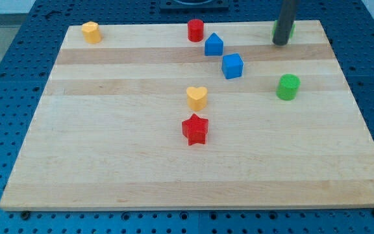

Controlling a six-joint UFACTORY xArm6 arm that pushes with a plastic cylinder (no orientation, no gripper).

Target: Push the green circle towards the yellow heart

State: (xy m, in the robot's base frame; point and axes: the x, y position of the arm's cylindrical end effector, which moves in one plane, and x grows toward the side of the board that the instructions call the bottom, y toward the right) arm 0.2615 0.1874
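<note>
Small green circular block (288,86) sits on the pale wooden board (174,175), at three o'clock from the yellow heart-shaped block (197,97) and well apart from it — nothing lies on the straight line between them. The blue cube block (233,65) stands at ten o'clock of the circle, a blue house-shaped block (213,45) beyond. A red star block (195,129) sits just at six o'clock of the heart. My tip (280,43) — a plain rod, no fingers to report — rests at twelve o'clock of the circle, apart from it, partly covering another green block (291,28). A red cylinder block (195,30) and a yellow block (91,32) lie along the board's top edge.
</note>
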